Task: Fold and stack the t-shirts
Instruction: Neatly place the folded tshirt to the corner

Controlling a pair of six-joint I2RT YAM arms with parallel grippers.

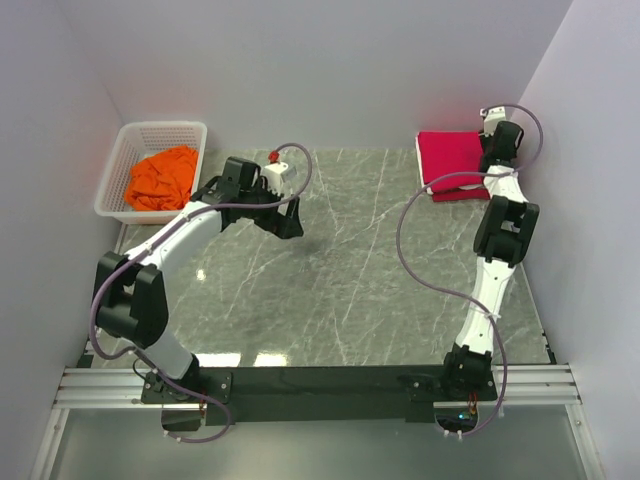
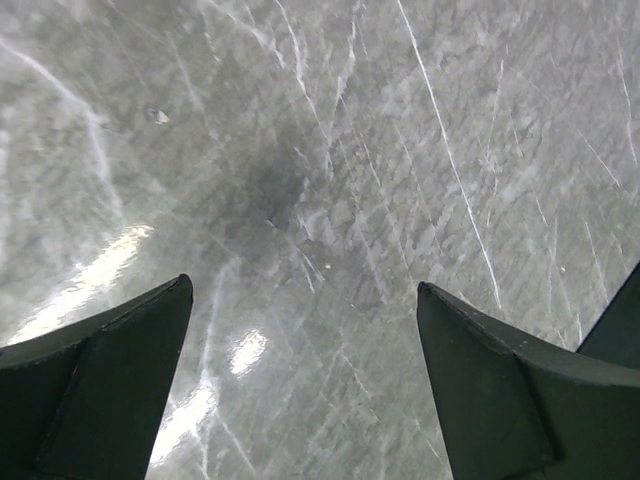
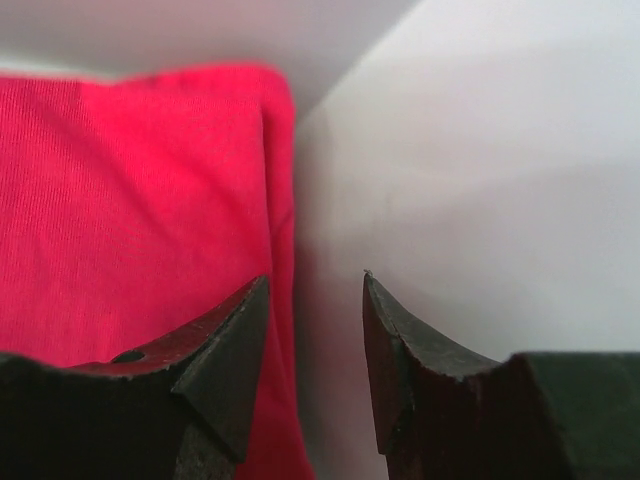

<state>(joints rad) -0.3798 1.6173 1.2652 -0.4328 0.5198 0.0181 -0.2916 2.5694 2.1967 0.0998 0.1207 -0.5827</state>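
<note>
The left tool point(image 2: 303, 285) hangs wide open over bare marble counter point(image 1: 350, 280), left of the frame's centre in the top view, holding nothing. The right tool point(image 3: 315, 280) sits at the upper right, its jaws parted by a narrow gap and gripping nothing. One finger lies over the edge of the folded crimson t-shirt point(image 1: 450, 160), which rests on the counter in the far right corner by the wall. The orange t-shirt point(image 1: 163, 178) lies crumpled inside the white basket point(image 1: 160, 127) at the upper left.
</note>
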